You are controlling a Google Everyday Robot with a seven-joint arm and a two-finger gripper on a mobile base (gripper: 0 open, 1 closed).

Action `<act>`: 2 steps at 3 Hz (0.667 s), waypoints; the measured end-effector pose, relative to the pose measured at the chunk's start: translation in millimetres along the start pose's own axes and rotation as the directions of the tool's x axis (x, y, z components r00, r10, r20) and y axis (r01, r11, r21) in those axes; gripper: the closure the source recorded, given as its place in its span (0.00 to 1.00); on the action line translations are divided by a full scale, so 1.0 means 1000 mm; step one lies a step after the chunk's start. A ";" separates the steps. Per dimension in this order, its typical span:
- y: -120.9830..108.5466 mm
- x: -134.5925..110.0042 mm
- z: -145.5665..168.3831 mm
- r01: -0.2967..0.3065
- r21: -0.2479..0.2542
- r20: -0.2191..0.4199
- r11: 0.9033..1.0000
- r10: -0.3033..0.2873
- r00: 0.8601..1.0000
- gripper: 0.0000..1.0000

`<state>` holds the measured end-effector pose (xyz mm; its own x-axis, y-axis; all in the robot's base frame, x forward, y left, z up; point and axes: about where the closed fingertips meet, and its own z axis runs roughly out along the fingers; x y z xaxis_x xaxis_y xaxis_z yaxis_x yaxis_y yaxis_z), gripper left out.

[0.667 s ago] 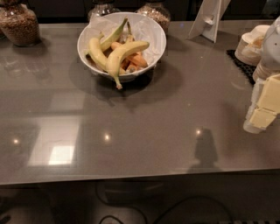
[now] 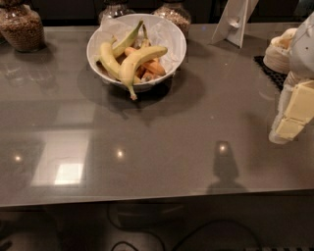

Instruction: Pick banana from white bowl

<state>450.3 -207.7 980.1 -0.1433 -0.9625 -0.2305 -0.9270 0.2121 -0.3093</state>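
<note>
The banana [image 2: 140,58], big, curved and all yellow, lies on top in the white bowl [image 2: 174,34] at the back left of the grey table. Its brown-tipped stem hangs over the bowl's front rim. A slimmer greenish banana [image 2: 128,38] and a shorter pale banana [image 2: 109,60] lie beside it, over some orange pieces [image 2: 149,67]. My gripper [image 2: 290,122], cream-coloured, hangs at the far right edge of the view, well away from the bowl and holding nothing that shows.
Glass jars [image 2: 19,24] [image 2: 174,12] stand along the back edge. A white stand [image 2: 235,19] is at the back right. Stacked beige paper bowls [image 2: 279,51] sit on a black mat [image 2: 269,73] behind my arm. The table's front edge [image 2: 147,198] runs across the lower view.
</note>
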 end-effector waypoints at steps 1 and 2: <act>-0.027 -0.030 0.007 0.131 0.097 0.098 0.987 -0.141 0.985 0.00; -0.065 -0.082 0.015 0.308 0.214 0.194 0.927 -0.349 0.917 0.00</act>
<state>527.5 -140.2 1005.0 0.2599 -0.9234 -0.2826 -0.8292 -0.0635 -0.5553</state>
